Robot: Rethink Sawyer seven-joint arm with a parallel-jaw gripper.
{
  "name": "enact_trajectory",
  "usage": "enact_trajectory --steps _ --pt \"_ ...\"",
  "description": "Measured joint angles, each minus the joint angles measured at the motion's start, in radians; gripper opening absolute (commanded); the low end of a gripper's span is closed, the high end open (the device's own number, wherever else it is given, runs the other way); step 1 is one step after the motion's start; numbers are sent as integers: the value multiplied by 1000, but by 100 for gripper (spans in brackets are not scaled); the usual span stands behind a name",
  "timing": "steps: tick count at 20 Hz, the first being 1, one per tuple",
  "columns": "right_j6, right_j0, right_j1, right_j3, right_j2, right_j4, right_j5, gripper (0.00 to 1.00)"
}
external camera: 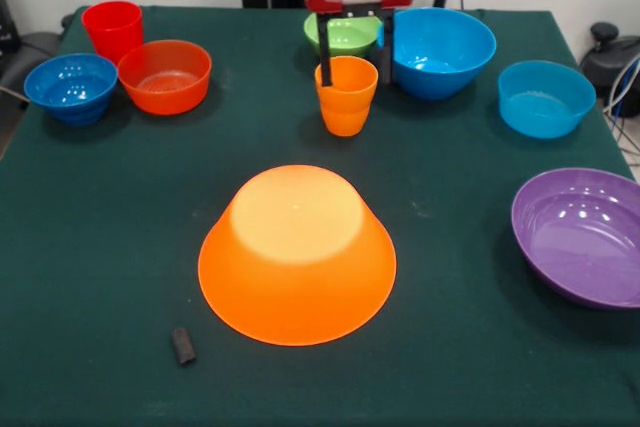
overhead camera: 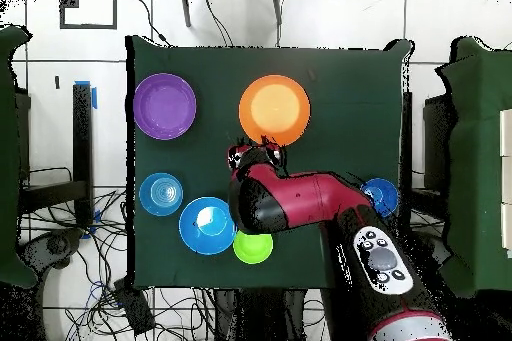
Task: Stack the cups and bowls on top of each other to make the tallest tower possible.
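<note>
Gripper point(external camera: 355, 72) open, fingers above and in front of orange cup point(external camera: 346, 95). Next: move back toward green bowl, leaving orange cup standing.

A robotics lab: loose cables point(overhead camera: 60, 242) sprawl over the tiled floor point(overhead camera: 330, 12) around a green-clothed worktop point(overhead camera: 350, 87).

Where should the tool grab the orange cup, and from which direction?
Grip the orange cup across its upper band, just below the rim, coming straight down. It stands upright, mouth up, with the tool off toward the big orange bowl, its fingers open. The stepped ridge should resist slipping, and the green bowl crowds a side approach.
</note>
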Motion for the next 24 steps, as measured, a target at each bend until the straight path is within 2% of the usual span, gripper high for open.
enact_trajectory --steps 8,13,19,24 --pt "0 -87 -30 58 4 0 -40 100" --pt "0 -118 -39 82 5 0 -59 100" --pt "0 -106 -54 100 5 0 -59 100" --pt "0 -70 -75 108 3 0 -59 100"
